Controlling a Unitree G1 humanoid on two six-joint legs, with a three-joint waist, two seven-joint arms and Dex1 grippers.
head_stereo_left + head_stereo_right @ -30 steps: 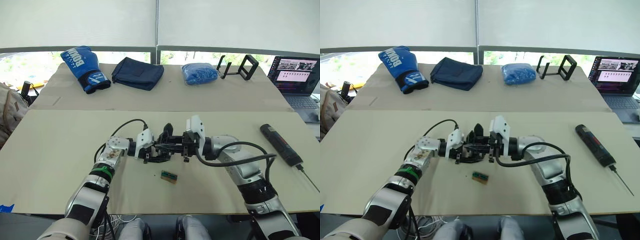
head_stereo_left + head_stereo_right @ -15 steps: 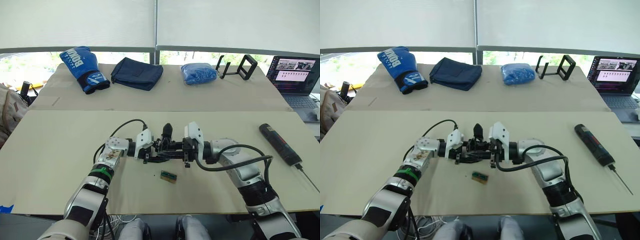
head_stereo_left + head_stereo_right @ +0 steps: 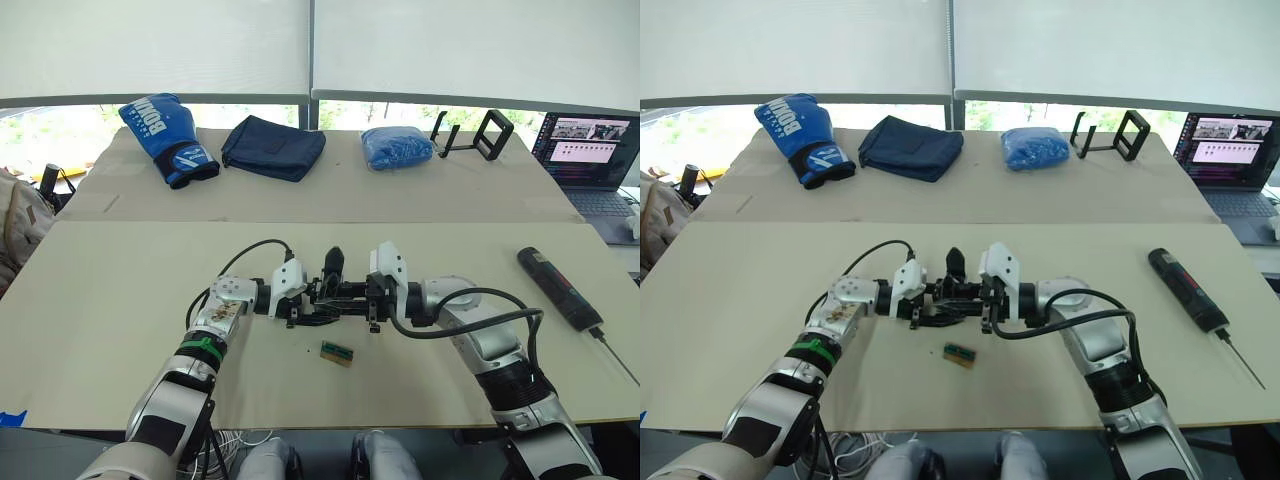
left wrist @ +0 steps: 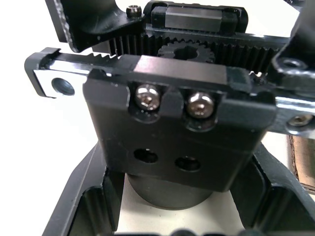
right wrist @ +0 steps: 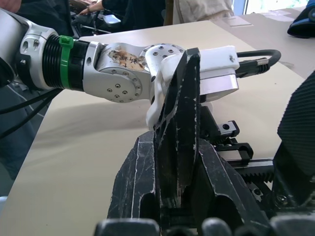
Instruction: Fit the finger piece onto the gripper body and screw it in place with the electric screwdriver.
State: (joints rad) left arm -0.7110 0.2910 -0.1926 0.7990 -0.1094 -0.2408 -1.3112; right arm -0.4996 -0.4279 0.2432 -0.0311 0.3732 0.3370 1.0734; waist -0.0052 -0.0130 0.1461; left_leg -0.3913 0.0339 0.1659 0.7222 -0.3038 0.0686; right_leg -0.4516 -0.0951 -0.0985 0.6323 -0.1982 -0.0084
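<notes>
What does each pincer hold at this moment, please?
Left pincer: shut on the gripper body.
Right pincer: shut on the finger piece.

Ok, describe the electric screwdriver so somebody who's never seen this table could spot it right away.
Look at the near tan table, along its right side, below the laptop. The electric screwdriver lies there by itself at a slant. It is a long thick black cylinder ending in a thin metal bit, unlike the tiny green-brown block mid-table.

Both grippers meet at the gripper body (image 3: 333, 297), electric screwdriver (image 3: 560, 288) apart
</notes>
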